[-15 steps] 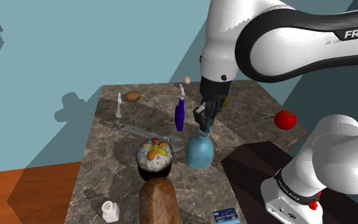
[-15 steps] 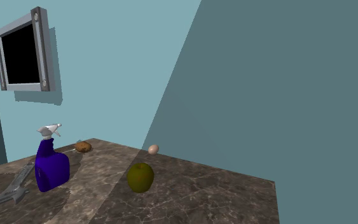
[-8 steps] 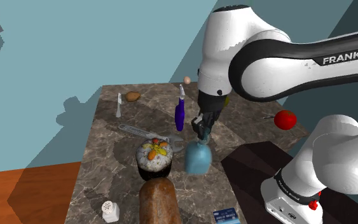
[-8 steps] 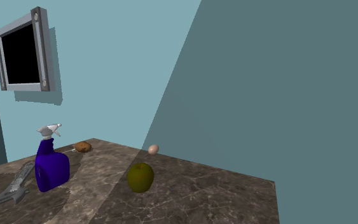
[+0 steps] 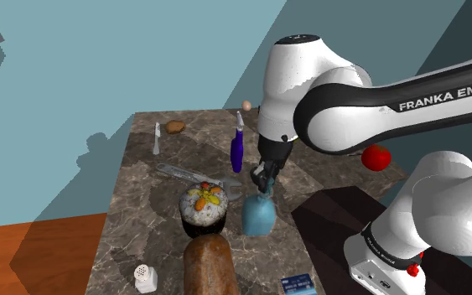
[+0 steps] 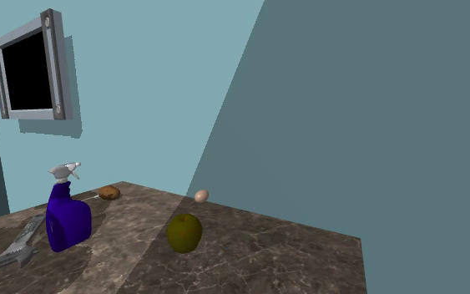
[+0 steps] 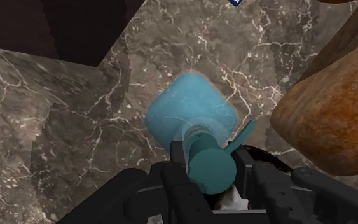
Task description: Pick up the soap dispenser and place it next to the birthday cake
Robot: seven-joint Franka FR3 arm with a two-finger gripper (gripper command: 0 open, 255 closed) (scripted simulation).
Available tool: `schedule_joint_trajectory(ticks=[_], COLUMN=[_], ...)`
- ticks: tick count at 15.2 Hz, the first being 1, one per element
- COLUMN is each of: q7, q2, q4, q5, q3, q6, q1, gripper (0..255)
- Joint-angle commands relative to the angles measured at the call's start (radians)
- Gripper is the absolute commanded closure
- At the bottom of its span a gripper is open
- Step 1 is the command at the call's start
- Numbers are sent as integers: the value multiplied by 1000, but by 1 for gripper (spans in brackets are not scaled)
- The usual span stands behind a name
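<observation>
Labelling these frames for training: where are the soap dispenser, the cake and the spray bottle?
soap dispenser (image 5: 258, 215), shoulder view, on its teal body.
cake (image 5: 204, 200), shoulder view, on its decorated top.
spray bottle (image 6: 68, 222), second exterior view, on its purple body.

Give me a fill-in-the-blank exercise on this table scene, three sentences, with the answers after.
1. The gripper is shut on the pump of the ____.
2. In the shoulder view, the soap dispenser is on the ____ side of the birthday cake.
3. In the second exterior view, the egg lies beyond the ____ apple.
Missing words: soap dispenser; right; green.
</observation>
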Motion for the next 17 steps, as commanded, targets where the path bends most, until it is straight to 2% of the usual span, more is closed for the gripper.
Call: schedule_joint_trajectory(ticks=[1, 6, 7, 12, 16, 17], q7=[0, 0, 0, 0, 1, 1], q2=[3, 3, 3, 3, -43, -43], q4=[-4, -4, -4, -4, 94, 94], q5=[1, 1, 1, 1, -18, -18], q3=[1, 1, 1, 1, -25, -25], q6=[7, 7, 7, 7, -136, -136], q1=[0, 0, 0, 0, -7, -7], gripper=[255, 255, 0, 0, 0, 0])
